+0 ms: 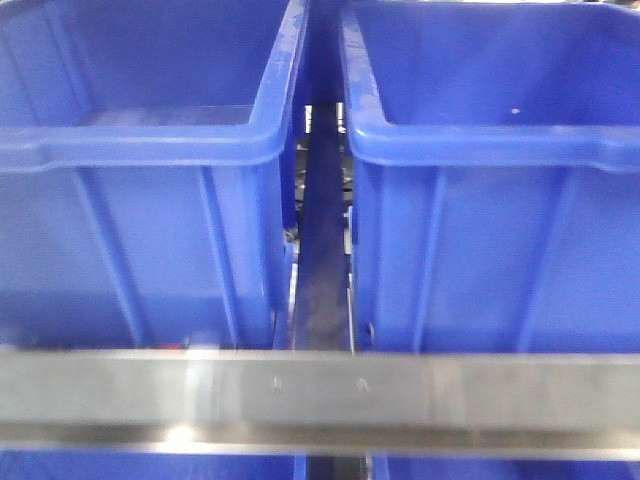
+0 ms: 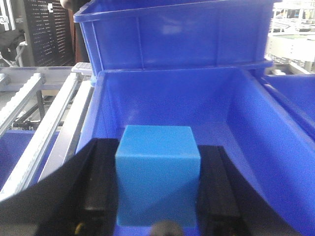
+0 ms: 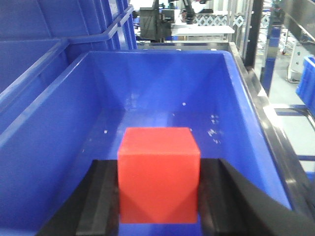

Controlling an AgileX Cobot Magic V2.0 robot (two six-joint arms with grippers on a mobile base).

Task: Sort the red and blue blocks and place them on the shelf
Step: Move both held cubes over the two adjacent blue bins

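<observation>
Blue block (image 2: 158,179) clamped in left pincer (image 2: 157,156); red block (image 3: 158,183) clamped in right pincer (image 3: 158,167).

Left bin (image 1: 140,200): large, blue plastic, ribbed front wall, rolled rim.
Right bin (image 1: 480,220): same type, just beside the left one, narrow gap between.
Upper bin (image 2: 177,34): blue, raised behind an open bin's rear wall.
Flecks (image 3: 212,129): pale, scattered on a bin floor.
Perforated panel (image 2: 42,34): black, far background.
</observation>
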